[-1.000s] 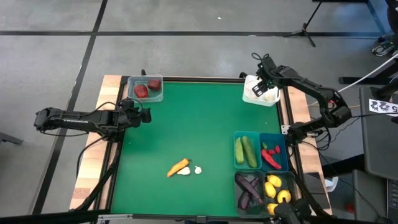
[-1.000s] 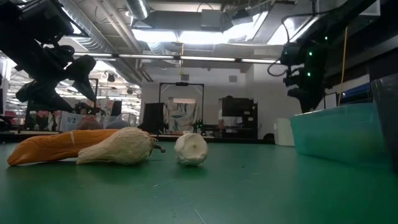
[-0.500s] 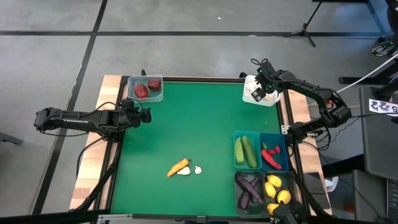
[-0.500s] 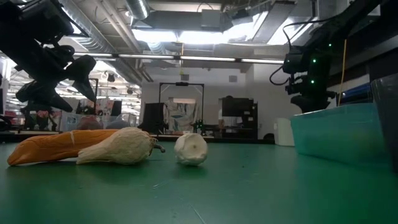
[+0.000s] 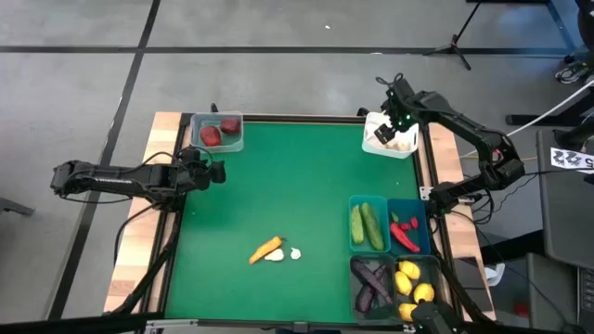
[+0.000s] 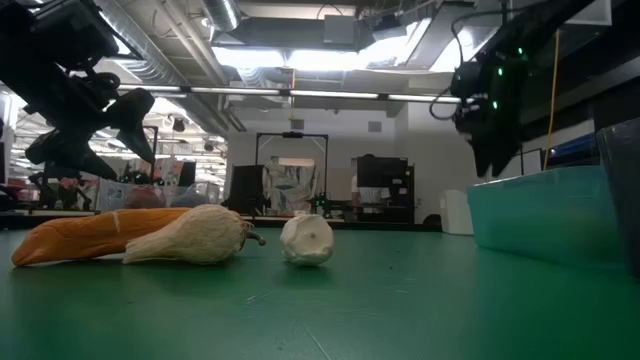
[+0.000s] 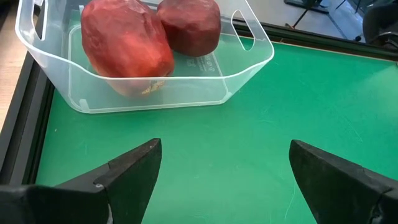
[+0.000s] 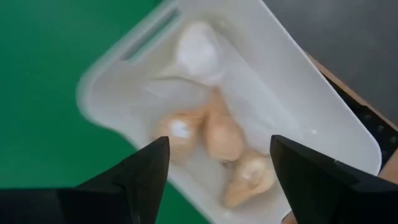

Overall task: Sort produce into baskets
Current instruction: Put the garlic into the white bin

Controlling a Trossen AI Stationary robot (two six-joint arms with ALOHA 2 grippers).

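My right gripper hangs open above the white basket at the far right corner; several pale garlic pieces lie in that basket below its fingers. My left gripper waits open at the table's left edge, just near of the clear basket, which holds two dark red round ones. An orange carrot and two white garlic pieces lie on the green mat toward the near edge.
Four baskets stand together at the near right: cucumbers, red peppers, eggplants, lemons. The mat's middle is bare green. The low view shows a teal basket wall to the right of the carrot and garlic.
My right gripper shifted slightly and turned a little, staying over the white basket. The left arm and the produce on the mat have kept still.
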